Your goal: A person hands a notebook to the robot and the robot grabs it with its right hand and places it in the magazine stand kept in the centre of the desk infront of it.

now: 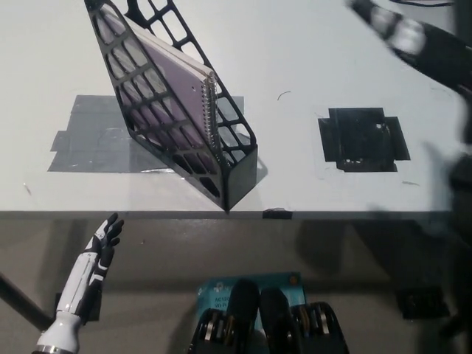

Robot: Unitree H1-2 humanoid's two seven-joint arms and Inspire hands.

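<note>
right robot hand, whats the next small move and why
Probably just finish pulling the black right robot hand back to rest. The purple spiral-bound notebook already sits inside the black lattice magazine stand, and the blurred hand is clear of both at the upper right. The white left robot hand rests open below the desk edge.

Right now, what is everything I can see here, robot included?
Magazine stand: one, black lattice, centre of the desk, on a grey tape patch.
Notebook: one, purple cover, spiral-bound, standing inside the magazine stand.
Grey tape patch: one, left part of the desk.
Black tape square: one, right part of the desk.
Desk: one, white.
Left hand: white, lower left below the desk edge, fingers apart, holding nothing.
Right hand: black, blurred, upper right.
</note>
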